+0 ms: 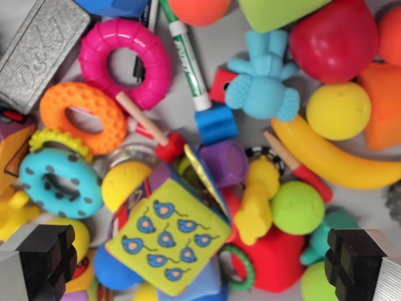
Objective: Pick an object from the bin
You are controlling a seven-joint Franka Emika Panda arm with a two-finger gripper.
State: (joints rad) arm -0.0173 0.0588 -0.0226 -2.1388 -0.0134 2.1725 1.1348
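The gripper (200,263) hangs wide open and empty, its fingers (47,257) at 7 and 5 o'clock, flanking the yellow fish-print block (168,237) between them.

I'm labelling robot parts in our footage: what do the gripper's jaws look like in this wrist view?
Only the tips of the gripper show, at the bottom corners. Each of the jaws is a blocky black pad with stepped, notched edges, mounted on a plain silver-grey metal piece. No cables or markings are visible.
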